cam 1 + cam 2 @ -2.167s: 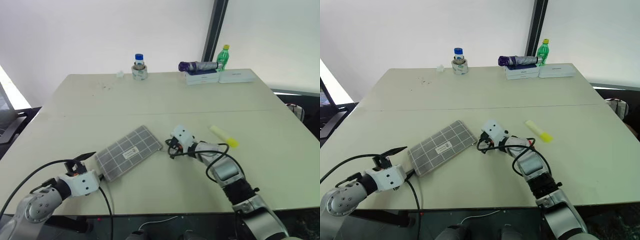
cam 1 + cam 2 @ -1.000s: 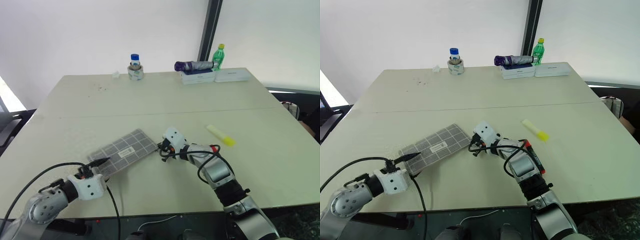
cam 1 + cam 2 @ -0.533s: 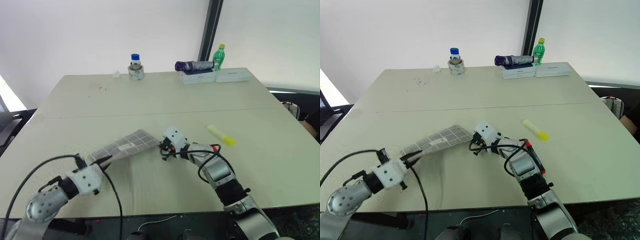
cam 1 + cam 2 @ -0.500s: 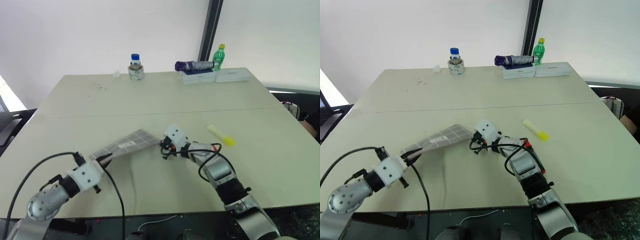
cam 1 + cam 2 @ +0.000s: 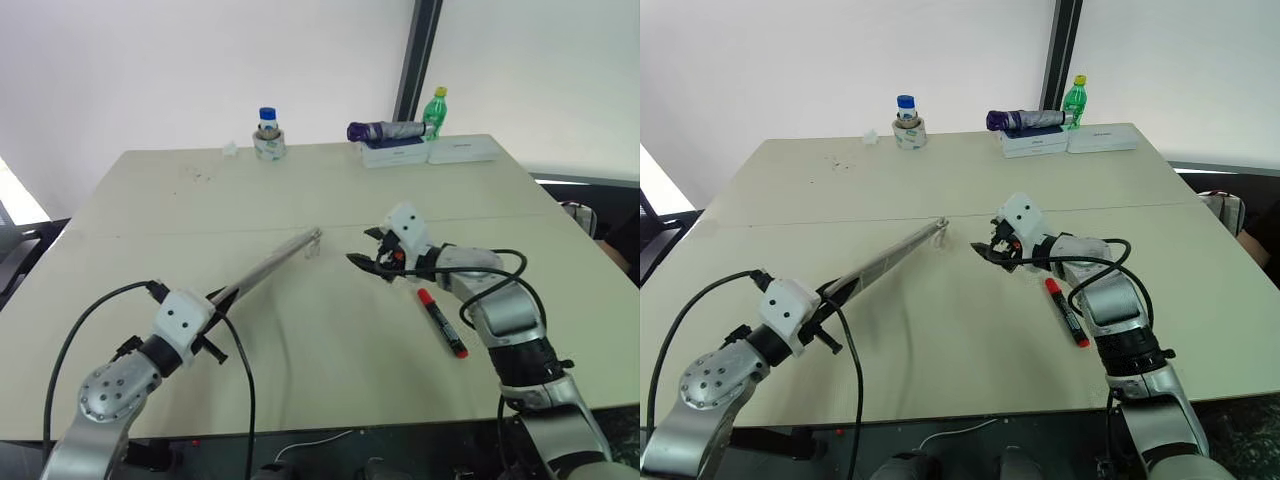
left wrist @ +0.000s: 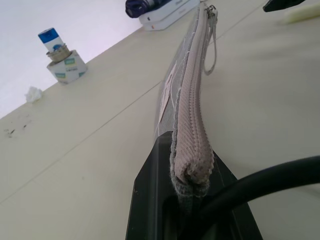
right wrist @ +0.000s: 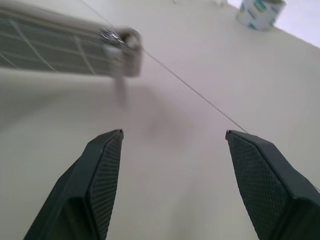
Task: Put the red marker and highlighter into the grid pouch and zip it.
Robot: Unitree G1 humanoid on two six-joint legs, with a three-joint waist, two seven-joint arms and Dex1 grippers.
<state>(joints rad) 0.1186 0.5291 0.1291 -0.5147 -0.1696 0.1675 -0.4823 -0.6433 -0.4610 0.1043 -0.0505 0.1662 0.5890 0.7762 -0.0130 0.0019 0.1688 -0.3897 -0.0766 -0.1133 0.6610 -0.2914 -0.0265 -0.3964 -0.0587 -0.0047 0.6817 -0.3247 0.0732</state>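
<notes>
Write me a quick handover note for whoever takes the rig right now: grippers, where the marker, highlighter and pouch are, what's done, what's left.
Left gripper: shut on one end of the grid pouch, holding it off the table, edge-on, cord pull dangling at the far end.
Right gripper: open, empty, in the air just short of the pouch's far end.
Red marker: lying on the table beside the right forearm, outside the pouch.
Highlighter: a pale blur on the table beyond the right gripper, also outside the pouch.
Done: pouch picked up.
Left: whether the zipper is open cannot be told; put both pens in, then zip.
</notes>
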